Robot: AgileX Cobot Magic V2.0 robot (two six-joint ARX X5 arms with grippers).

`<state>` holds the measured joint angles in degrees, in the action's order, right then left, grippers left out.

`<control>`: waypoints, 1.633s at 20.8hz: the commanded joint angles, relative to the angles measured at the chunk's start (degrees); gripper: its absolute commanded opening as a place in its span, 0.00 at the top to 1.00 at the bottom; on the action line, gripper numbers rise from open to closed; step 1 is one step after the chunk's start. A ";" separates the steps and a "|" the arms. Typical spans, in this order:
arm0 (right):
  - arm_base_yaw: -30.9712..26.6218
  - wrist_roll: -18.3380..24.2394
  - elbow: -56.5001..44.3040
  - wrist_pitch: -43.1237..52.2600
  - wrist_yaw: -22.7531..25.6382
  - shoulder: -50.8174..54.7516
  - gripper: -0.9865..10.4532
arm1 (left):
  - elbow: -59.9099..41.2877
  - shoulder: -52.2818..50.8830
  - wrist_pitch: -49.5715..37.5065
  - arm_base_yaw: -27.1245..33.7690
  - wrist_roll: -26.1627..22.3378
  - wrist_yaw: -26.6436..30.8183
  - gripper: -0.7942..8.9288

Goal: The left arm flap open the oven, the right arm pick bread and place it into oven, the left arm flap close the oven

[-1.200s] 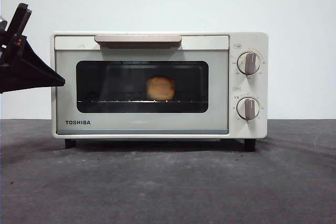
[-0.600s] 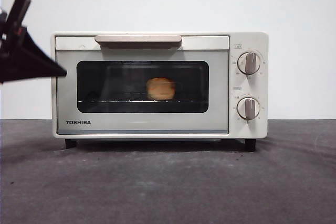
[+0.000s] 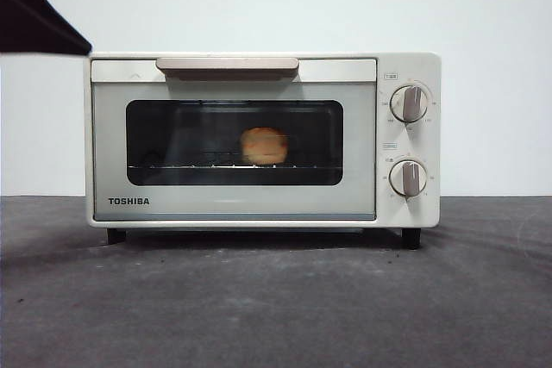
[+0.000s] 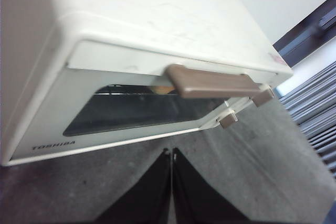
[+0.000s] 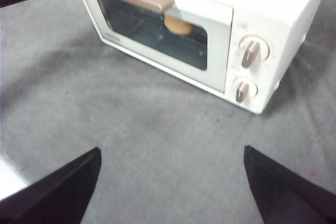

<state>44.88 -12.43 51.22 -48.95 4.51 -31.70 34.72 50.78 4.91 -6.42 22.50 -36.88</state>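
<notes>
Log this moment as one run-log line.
oven: door shut | bread: inside on rack | left gripper: shut, empty, off oven's upper left | right gripper: open, empty, above table

We see the oven (image 3: 233,66) with a smooth cream shell of faintly glossy painted metal, its window (image 3: 234,141) dark, reflective glass. The handle (image 3: 227,65) looks like matt beige plastic, as do the knobs (image 3: 408,102). The rack (image 3: 198,165) is thin bright wire. The bread (image 3: 264,146) has a rough, crusty surface. The table (image 3: 276,299) wears a matt grey, felt-like cloth.
</notes>
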 commanded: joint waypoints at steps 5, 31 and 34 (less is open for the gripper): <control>0.31 -0.20 0.55 3.96 0.46 -0.66 0.54 | 9.25 -9.20 17.31 -3.78 -10.05 9.51 0.91; 0.31 -0.20 0.55 4.33 0.04 -8.31 0.92 | 18.99 -14.71 40.35 -5.29 -18.84 14.21 0.91; 0.31 -0.20 0.55 4.37 0.07 -8.31 0.90 | 18.99 -14.71 40.35 -5.29 -18.84 14.21 0.91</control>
<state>44.88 -12.38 51.22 -45.12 4.58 -39.77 52.77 35.88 45.84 -11.51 4.36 -22.68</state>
